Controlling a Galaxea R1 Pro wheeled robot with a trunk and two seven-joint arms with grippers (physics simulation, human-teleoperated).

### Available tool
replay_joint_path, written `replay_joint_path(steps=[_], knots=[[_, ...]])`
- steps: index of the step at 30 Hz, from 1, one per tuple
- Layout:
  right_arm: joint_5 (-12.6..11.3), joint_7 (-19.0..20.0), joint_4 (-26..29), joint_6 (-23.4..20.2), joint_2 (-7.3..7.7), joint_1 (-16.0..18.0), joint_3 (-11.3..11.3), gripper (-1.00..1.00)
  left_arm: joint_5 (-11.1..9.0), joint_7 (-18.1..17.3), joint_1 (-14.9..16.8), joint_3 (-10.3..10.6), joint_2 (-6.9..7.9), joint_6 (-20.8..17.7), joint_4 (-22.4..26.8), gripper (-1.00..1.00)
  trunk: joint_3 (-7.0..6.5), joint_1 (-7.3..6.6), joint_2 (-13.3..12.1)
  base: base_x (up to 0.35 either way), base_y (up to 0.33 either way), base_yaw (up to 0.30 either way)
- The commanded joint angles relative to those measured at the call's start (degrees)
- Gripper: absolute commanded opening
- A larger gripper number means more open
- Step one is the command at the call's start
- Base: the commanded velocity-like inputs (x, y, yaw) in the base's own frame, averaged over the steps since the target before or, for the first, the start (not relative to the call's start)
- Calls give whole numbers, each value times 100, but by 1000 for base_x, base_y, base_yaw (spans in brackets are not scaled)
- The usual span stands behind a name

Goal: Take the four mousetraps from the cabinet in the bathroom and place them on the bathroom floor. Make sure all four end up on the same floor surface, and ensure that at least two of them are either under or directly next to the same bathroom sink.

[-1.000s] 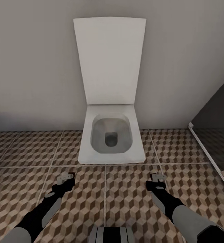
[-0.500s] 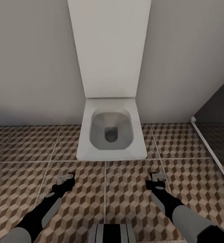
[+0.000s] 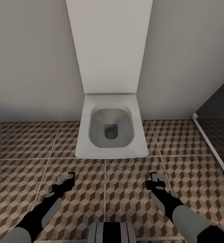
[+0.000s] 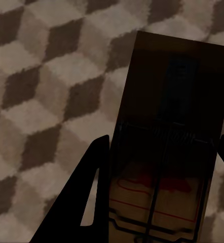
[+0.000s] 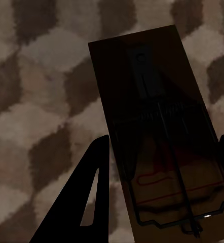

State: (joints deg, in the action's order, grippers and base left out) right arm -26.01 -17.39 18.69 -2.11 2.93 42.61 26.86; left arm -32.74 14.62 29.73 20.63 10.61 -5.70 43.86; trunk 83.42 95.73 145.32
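Note:
Each of my grippers holds a mousetrap low over the bathroom floor [image 3: 24, 141]. My left gripper [image 3: 66, 178] is shut on a flat wooden mousetrap [image 4: 168, 101] with dark spring wire and a red mark, which sits between the dark fingers [image 4: 89, 202]. My right gripper [image 3: 156, 179] is shut on a second mousetrap [image 5: 152, 101] of the same kind, clamped between its fingers [image 5: 91, 197]. Both traps lie shadowed above the cube-patterned tiles [image 5: 41, 76]. In the head view they show as small pale plates at the fingertips.
A white toilet [image 3: 112, 150] with its lid up stands against the pale wall [image 3: 30, 67], straight ahead of both arms. A dark panel [image 3: 220, 104] with a white sill [image 3: 209, 141] runs along the right. Open tiles lie to the left and between the arms.
The camera has moved closer to the toilet, which now looks larger and higher in the picture. Both arms keep the same pose and still hold their mousetraps.

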Motion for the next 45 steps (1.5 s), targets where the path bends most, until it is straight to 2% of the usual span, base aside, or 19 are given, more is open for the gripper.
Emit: replay_joint_path(steps=[1,14,24,45], knots=[[-47,-30,12,-17,6,2,47,-100,-29,76,4,38,10,-19,16,-100,4,-1,2,0,0,0],[-45,-28,12,-17,6,2,47,-100,-20,84,5,38,7,0,30,-100,4,-1,2,0,0,0],[-45,-28,12,-17,6,2,54,-100,-5,84,5,38,15,348,26,-100,4,-1,2,74,0,0],[-45,24,12,-23,6,2,33,-100,-4,90,2,29,12,386,26,-100,4,-1,2,6,0,0]])
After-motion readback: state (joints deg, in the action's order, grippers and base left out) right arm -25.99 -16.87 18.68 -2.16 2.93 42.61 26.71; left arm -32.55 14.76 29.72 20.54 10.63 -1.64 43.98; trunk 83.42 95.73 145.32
